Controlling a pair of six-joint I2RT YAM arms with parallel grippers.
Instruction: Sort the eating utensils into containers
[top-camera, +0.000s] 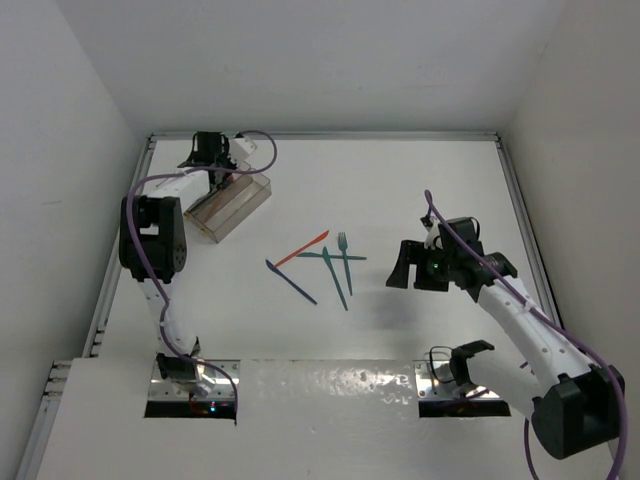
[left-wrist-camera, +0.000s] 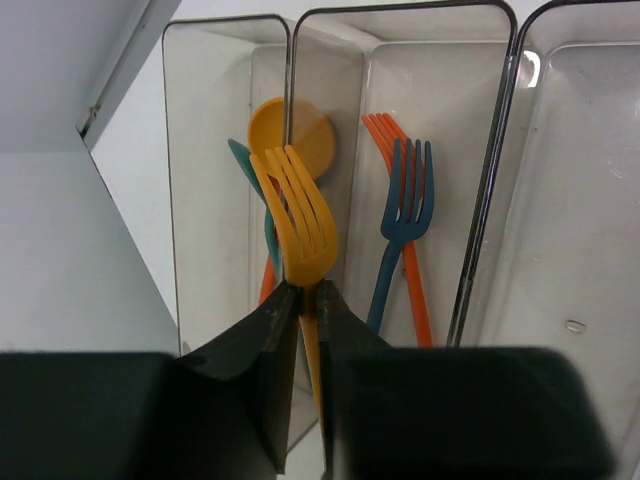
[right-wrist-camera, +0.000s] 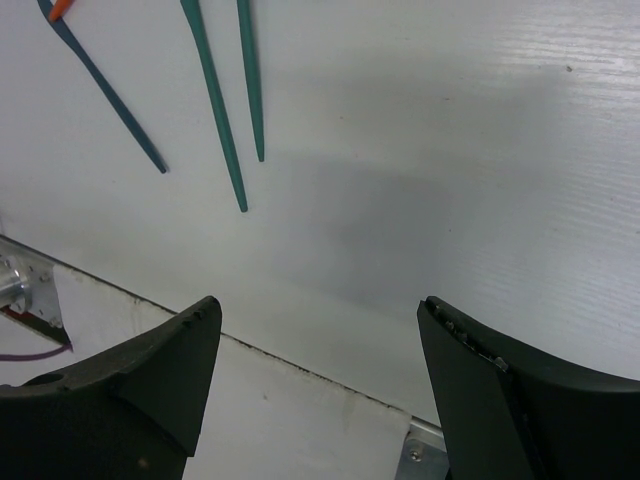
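Note:
My left gripper (left-wrist-camera: 310, 292) is shut on the handle of a yellow fork (left-wrist-camera: 298, 225), held tines-up over the clear three-compartment tray (left-wrist-camera: 290, 90). In the tray's left compartment lie a yellow spoon (left-wrist-camera: 312, 135) and a teal utensil (left-wrist-camera: 243, 160). The middle compartment holds a dark blue fork (left-wrist-camera: 405, 210) and an orange fork (left-wrist-camera: 384, 135). The tray (top-camera: 250, 205) stands at the table's back left. Mid-table lie an orange utensil (top-camera: 301, 250), a dark blue one (top-camera: 291, 281), a teal fork (top-camera: 345, 255) and two other teal pieces (top-camera: 335, 280). My right gripper (top-camera: 408, 268) hangs open just right of them, with nothing between its fingers.
The tray's right compartment (left-wrist-camera: 590, 200) shows nothing inside. A metal rail (top-camera: 115, 270) runs along the table's left edge, with white walls on three sides. A white board (top-camera: 330, 400) covers the near edge by the arm bases.

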